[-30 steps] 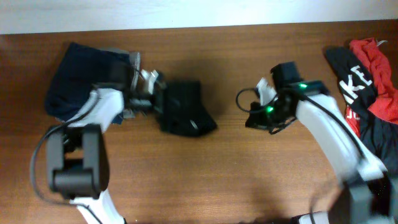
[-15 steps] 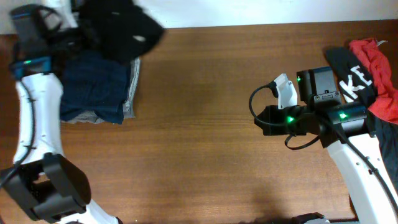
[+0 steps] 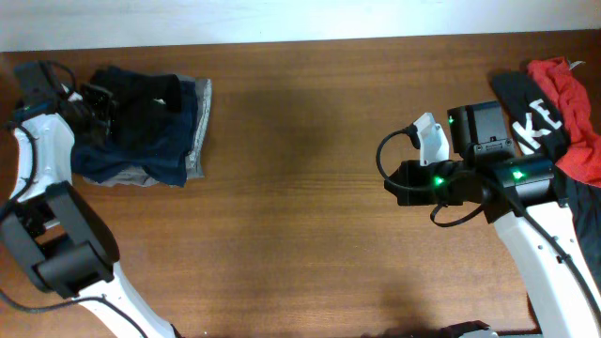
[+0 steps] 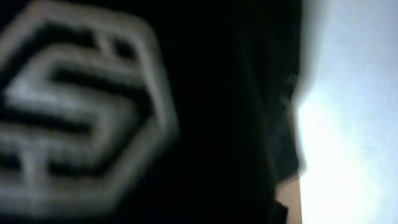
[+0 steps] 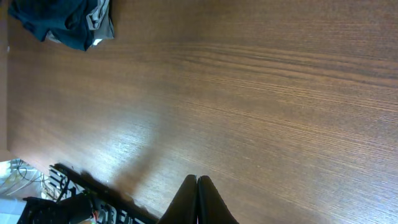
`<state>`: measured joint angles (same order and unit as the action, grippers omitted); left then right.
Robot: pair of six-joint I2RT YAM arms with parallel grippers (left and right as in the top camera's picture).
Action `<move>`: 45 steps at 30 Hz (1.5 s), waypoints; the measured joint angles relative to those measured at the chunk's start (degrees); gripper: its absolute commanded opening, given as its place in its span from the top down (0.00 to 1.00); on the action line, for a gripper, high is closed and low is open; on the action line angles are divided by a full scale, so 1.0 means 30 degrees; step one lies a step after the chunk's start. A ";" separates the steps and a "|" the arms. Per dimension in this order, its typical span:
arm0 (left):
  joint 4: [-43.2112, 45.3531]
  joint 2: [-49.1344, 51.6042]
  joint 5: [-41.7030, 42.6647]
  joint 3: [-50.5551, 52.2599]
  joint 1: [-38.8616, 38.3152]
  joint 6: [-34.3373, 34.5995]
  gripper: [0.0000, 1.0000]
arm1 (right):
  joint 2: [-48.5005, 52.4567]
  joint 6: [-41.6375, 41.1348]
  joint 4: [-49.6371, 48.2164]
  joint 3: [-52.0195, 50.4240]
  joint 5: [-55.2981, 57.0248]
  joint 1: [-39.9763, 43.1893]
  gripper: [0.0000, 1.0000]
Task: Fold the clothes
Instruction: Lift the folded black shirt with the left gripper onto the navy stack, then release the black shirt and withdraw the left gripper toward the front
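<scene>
Where the folded pile lies: at the far left corner of the table (image 3: 300, 216), with a black shirt (image 3: 141, 92) on top of a navy garment (image 3: 141, 155), and a grey garment (image 3: 195, 141) showing along the pile's right edge.
Left gripper (image 3: 92, 101): down at the left end of the black shirt, against the cloth. From overhead its fingers are lost in the dark fabric, so I cannot tell how far apart they are or whether they have hold of anything.
Left wrist view: blurred black cloth very close to the lens, with a white six-sided logo (image 4: 74, 106) and a pale area at the right.
Right gripper (image 5: 197, 182): fingers pressed together with nothing between them, held above bare wood on the right half of the table, well apart from the pile.
Unfolded clothes: a red garment (image 3: 573, 103) and a black garment with white letters (image 3: 526, 117) lie crumpled at the far right edge, just beside the right arm.
</scene>
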<state>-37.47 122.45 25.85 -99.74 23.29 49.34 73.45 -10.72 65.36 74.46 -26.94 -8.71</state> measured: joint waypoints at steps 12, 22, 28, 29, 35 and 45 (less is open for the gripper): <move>-0.3322 0.0328 0.1049 -0.0131 0.0925 -0.0350 0.01 | 0.0000 0.0000 0.0087 0.0000 0.0044 0.0000 0.95; -1.0200 -0.6324 -0.0058 -0.0073 0.3672 -0.6360 0.01 | -0.0036 -0.0015 0.0080 0.0000 0.0029 0.0000 0.84; -1.4520 -1.1956 0.1209 -0.0102 0.1683 -1.5293 0.01 | -0.1115 0.1574 0.0051 0.1916 0.0051 0.0000 0.53; -1.5329 -1.2961 0.1319 -0.0102 0.0605 -1.6830 0.01 | -0.1588 0.2018 -0.0066 0.3045 0.0109 0.0000 0.41; -1.6859 -1.9977 -0.1151 -0.0095 -0.4991 -2.0509 0.01 | -0.5231 0.3235 0.0087 0.5646 0.0197 0.0000 0.01; -1.5212 -2.6797 -0.4182 -0.0197 -0.6280 -2.1238 0.01 | -0.6164 0.3322 0.0627 0.5646 0.0204 0.0000 0.01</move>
<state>-83.11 42.06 13.30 -100.33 4.45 -14.37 54.96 -0.75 67.24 91.39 -26.33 -8.71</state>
